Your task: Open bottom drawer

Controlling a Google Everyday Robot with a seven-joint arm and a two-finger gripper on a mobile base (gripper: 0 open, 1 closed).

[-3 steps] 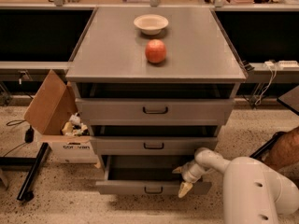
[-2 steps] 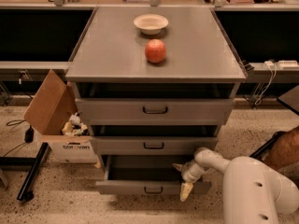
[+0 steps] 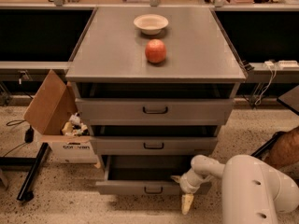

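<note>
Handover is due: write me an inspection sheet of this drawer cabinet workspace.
Surface: grey metal cabinet top holds a shallow white bowl and a round red apple.
Job's things: shortest grey bottom drawer stands pulled out, plain interior showing.
Clutter: open brown cardboard box with crumpled waste, on the floor at left.
Grippers: white arm's gripper at the bottom drawer's front, right end.
Cables: black cable on the floor left; white cable hanging right.
Surroundings: speckled floor.

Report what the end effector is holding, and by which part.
Cannot be told: the end effector sits at the front right corner of the bottom drawer; the black loop handle is free.
</note>
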